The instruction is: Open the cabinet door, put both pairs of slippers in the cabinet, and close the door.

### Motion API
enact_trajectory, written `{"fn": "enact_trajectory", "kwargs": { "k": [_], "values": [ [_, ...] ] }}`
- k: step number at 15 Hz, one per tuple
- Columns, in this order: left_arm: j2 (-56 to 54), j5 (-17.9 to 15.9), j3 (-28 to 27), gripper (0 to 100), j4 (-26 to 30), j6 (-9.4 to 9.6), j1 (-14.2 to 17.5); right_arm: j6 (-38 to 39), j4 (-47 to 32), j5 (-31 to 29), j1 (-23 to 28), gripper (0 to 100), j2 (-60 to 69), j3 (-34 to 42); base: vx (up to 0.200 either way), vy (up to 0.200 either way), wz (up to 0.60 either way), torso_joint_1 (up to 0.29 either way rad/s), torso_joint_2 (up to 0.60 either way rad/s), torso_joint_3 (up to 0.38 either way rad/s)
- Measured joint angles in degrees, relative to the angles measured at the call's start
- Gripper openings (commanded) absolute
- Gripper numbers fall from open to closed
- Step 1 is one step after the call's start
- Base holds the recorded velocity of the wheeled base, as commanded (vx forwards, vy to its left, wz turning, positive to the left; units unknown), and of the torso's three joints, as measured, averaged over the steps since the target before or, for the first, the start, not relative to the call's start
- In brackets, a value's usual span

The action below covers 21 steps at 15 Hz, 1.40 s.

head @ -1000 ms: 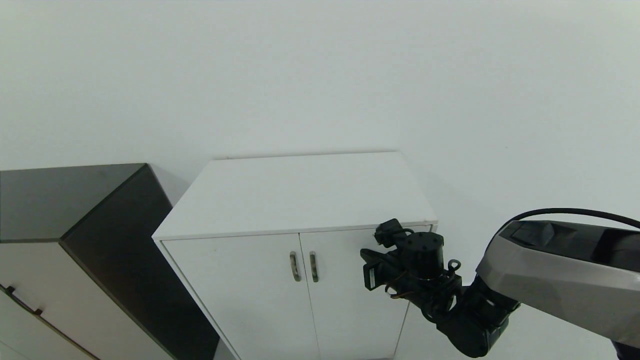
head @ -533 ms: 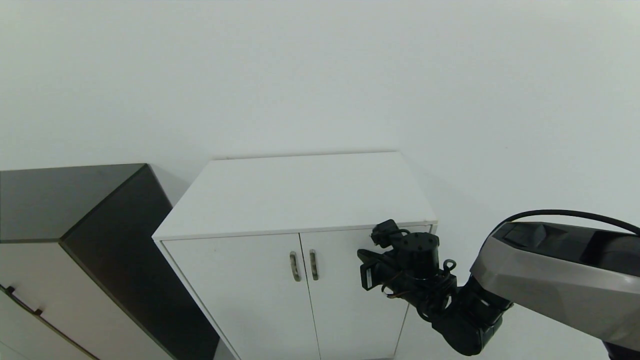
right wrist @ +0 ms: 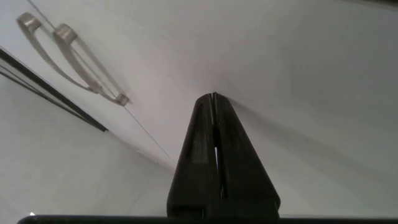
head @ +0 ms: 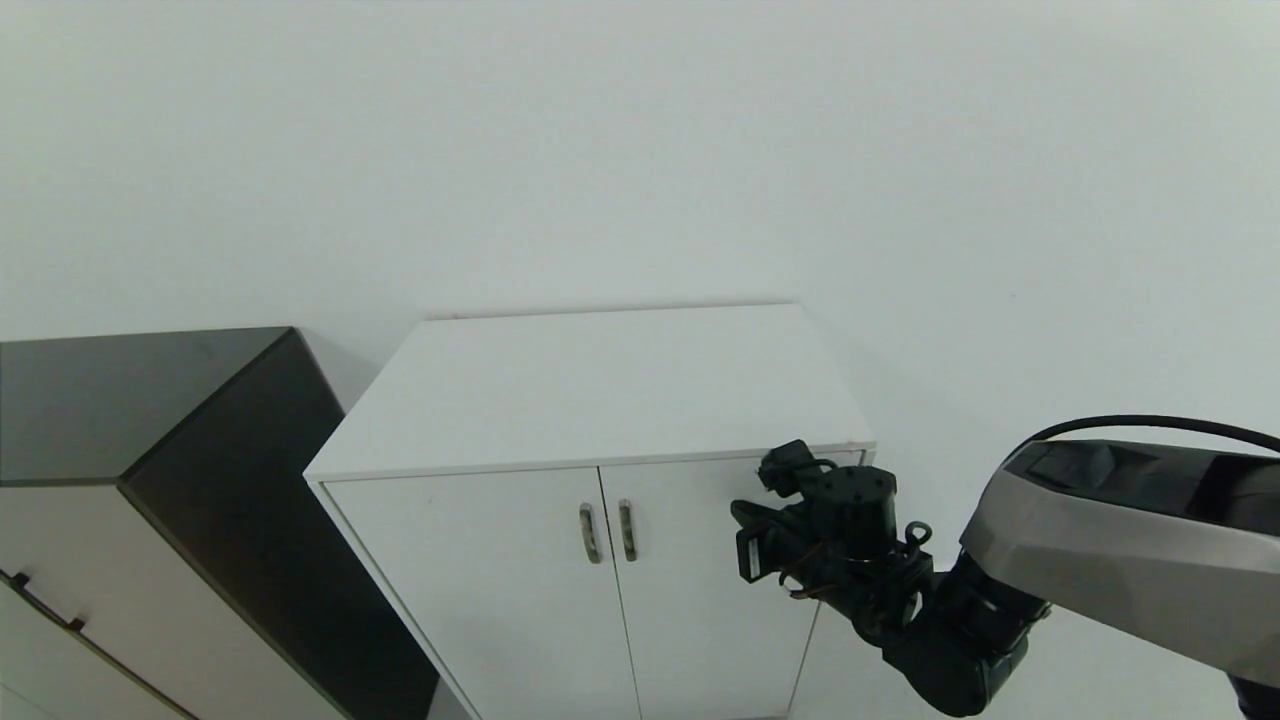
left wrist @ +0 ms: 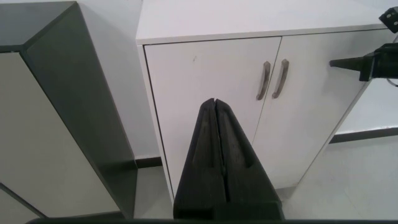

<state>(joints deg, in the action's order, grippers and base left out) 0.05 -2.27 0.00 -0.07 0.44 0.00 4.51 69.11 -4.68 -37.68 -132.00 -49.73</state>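
The right claw, fingers pressed together, hangs close before the cabinet's closed right door, with the two handles to its left. The left claw, likewise pinched together, faces the left door from farther back.

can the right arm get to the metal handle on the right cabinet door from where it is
Probably yes. The right gripper hangs in front of the white cabinet's right door, beside the curved metal handle, with nothing between them. Its jaws are shut, so they would need to open first.
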Motion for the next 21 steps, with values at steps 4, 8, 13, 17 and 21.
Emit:
{"fn": "enact_trajectory", "kwargs": {
  "k": [4,8,13,17,21],
  "values": [
    [0.00,-0.02,0.00,0,0.00,0.00,0.00,-0.11,0.17,-0.98,0.39,0,6.61,8.41,0.000,0.000,0.00,0.000,0.00,0.000],
    [0.00,-0.02,0.00,0,0.00,0.00,0.00,-0.05,2.88,-5.39,0.56,0,16.13,21.72,0.000,0.000,0.00,0.000,0.00,0.000],
    [0.00,-0.02,0.00,0,0.00,0.00,0.00,0.09,10.33,-13.92,0.83,0,25.36,38.12,0.000,0.000,0.00,0.000,0.00,0.000],
    [0.00,-0.02,0.00,0,0.00,0.02,0.00,0.35,14.45,-17.32,1.74,0,32.00,48.19,0.000,0.000,0.00,0.000,0.00,0.000],
    [0.00,-0.02,0.00,0,0.00,0.07,0.00,0.35,1.89,-19.24,2.82,0,43.56,49.62,0.000,0.000,0.00,0.000,0.00,0.000]
  ]
}}
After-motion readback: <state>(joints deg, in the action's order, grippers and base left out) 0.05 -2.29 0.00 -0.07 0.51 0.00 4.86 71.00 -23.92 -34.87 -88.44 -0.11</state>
